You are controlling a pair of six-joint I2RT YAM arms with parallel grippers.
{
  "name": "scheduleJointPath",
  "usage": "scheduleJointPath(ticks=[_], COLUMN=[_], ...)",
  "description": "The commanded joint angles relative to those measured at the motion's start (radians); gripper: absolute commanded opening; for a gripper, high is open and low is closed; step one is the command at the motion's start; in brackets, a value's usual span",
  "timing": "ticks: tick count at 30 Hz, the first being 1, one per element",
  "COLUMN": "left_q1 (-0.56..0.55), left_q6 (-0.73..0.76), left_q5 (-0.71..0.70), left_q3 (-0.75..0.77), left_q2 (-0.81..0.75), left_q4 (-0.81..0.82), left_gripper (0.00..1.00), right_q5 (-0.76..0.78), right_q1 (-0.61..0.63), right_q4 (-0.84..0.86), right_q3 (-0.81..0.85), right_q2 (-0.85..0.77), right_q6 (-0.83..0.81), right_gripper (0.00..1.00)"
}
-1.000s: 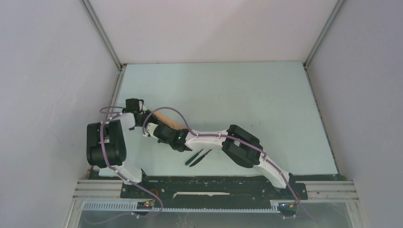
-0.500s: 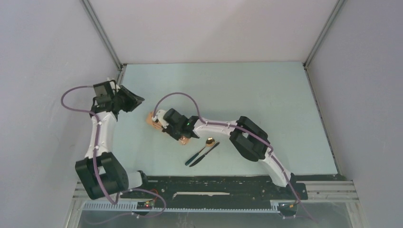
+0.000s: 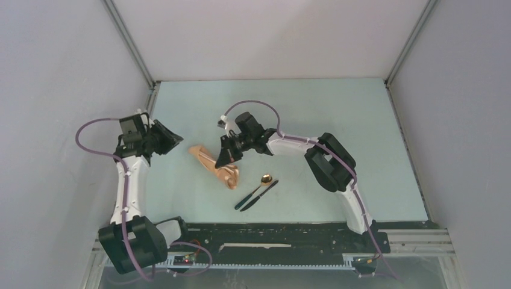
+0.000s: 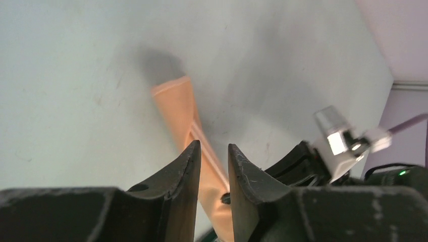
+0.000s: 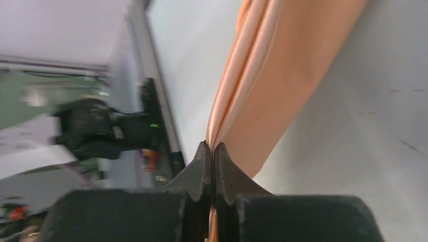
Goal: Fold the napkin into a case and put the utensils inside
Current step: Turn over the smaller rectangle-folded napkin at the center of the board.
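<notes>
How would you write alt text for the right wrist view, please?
The right tool is shut on the layered edge of a soft peach-tan cloth napkin, which stretches away across the pale table.

R pincer point(image 3: 222, 161), napkin point(image 3: 202, 153) betw. L pincer point(image 3: 176, 139) & utensils point(image 3: 256, 194).

The left arm point(image 3: 128, 180) reaches forward, wrist bent to the right. The left gripper point(image 3: 175, 139) has its fingers point(image 4: 188, 166) slightly parted, nothing between them. The right arm point(image 3: 337, 174) stretches left, and the right gripper point(image 3: 221, 161) tilts down, its fingers point(image 5: 201, 164) pinched on a napkin point(image 3: 203, 155) edge.
</notes>
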Motion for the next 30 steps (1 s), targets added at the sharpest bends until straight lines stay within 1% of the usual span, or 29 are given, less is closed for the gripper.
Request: scheduleJointPath(ticks=[1, 3, 4, 9, 12, 14, 16, 17, 19, 21, 22, 23, 24, 25, 26, 28, 29, 30], left_q1=[-0.027, -0.055, -0.073, -0.159, -0.193, -0.213, -0.23, -0.237, -0.251, -0.27, -0.278, -0.283, -0.287, -0.289, -0.29, -0.291, -0.292, -0.291], left_q6=[0.042, 0.04, 0.039, 0.022, 0.015, 0.01, 0.003, -0.002, -0.018, -0.024, -0.026, -0.029, -0.032, -0.03, -0.03, -0.011, 0.005, 0.011], left_q5=[0.012, 0.008, -0.002, -0.009, -0.009, -0.025, -0.031, -0.027, -0.012, 0.007, 0.027, 0.053, 0.077, 0.089, 0.099, 0.122, 0.131, 0.135], left_q3=[-0.034, -0.052, -0.061, -0.073, -0.055, -0.05, -0.05, -0.047, -0.034, -0.002, 0.026, 0.055, 0.083, 0.111, 0.134, 0.17, 0.166, 0.143], left_q2=[-0.017, -0.012, -0.007, 0.058, 0.112, 0.13, 0.15, 0.167, 0.203, 0.258, 0.292, 0.328, 0.362, 0.389, 0.41, 0.441, 0.444, 0.436], left_q4=[-0.025, -0.022, -0.018, 0.019, 0.029, 0.045, 0.069, 0.079, 0.102, 0.115, 0.115, 0.115, 0.115, 0.116, 0.117, 0.11, 0.094, 0.084], left_gripper=[0.32, 0.31, 0.31, 0.31, 0.31, 0.31, 0.32, 0.32, 0.32, 0.33, 0.33, 0.33, 0.33, 0.34, 0.34, 0.35, 0.34, 0.32], right_q5=[-0.294, -0.328, -0.341, -0.351, -0.346, -0.336, -0.34, -0.338, -0.337, -0.328, -0.322, -0.294, -0.253, -0.213, -0.158, -0.035, -0.004, 0.007], right_q1=[-0.075, -0.107, -0.119, -0.172, -0.207, -0.231, -0.251, -0.263, -0.306, -0.356, -0.386, -0.413, -0.441, -0.466, -0.486, -0.494, -0.481, -0.462], right_q4=[0.38, 0.529, 0.547, 0.574, 0.529, 0.502, 0.511, 0.513, 0.494, 0.465, 0.427, 0.324, 0.231, 0.082, -0.023, -0.221, -0.276, -0.289], right_q3=[-0.053, -0.102, -0.107, -0.111, -0.114, -0.113, -0.111, -0.11, -0.108, -0.1, -0.081, -0.055, -0.008, 0.033, 0.077, 0.114, 0.1, 0.052], right_q2=[0.054, 0.087, 0.103, 0.15, 0.153, 0.147, 0.151, 0.153, 0.15, 0.144, 0.139, 0.127, 0.11, 0.089, 0.056, -0.027, -0.079, -0.132], right_q6=[0.422, 0.533, 0.551, 0.574, 0.541, 0.521, 0.522, 0.521, 0.493, 0.457, 0.424, 0.337, 0.276, 0.173, 0.112, -0.004, -0.03, -0.038], right_gripper=[0.0, 0.0, 0.0, 0.0, 0.0, 0.02, 0.07, 0.12, 0.25, 0.39, 0.43, 0.52, 0.57, 0.58, 0.59, 0.6, 0.61, 0.6])
